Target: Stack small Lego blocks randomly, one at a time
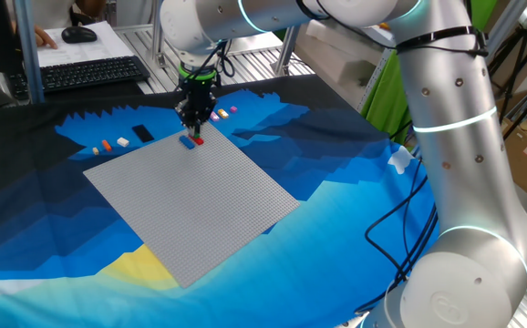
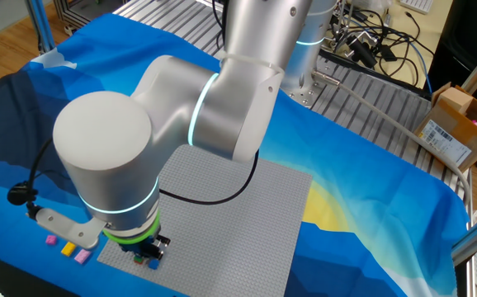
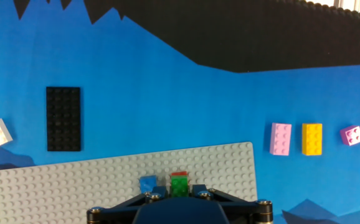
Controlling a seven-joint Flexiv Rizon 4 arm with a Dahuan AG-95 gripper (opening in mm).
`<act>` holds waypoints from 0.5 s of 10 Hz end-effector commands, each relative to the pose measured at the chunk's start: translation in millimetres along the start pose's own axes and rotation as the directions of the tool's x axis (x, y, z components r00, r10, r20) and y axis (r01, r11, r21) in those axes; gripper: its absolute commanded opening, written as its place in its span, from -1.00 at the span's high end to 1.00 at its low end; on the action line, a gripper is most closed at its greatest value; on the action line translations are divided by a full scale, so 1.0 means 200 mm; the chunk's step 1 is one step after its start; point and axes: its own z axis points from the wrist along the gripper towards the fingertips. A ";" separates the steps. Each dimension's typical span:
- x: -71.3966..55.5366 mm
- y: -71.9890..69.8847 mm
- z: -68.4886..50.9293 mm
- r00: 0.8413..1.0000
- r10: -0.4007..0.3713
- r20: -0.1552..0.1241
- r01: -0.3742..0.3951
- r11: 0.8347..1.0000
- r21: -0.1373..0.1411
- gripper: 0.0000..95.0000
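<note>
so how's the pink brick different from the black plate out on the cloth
The pink brick is pale pink; the black plate is black. The pink brick is clearly smaller in outline, while the black plate is longer and wider. The pink brick lies right of the grey baseplate beside a yellow brick; the black plate lies on the left with no neighbour touching. Both are studded rectangles resting lengthwise on the blue cloth.

blue cloth [image 1: 355, 210], keyboard [image 1: 90, 73], cardboard box [image 2: 457, 128]

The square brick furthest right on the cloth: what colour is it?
Purple, the square brick right of the yellow brick; clearest in the hand view.
</note>
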 end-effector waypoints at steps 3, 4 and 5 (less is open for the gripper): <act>0.00 0.00 0.02 1.000 0.001 0.002 -0.001 1.000 0.000 1.00; 0.00 0.00 0.02 1.000 0.000 0.006 0.000 1.000 0.001 1.00; 0.00 0.00 0.03 1.000 0.000 0.012 0.000 1.000 0.003 1.00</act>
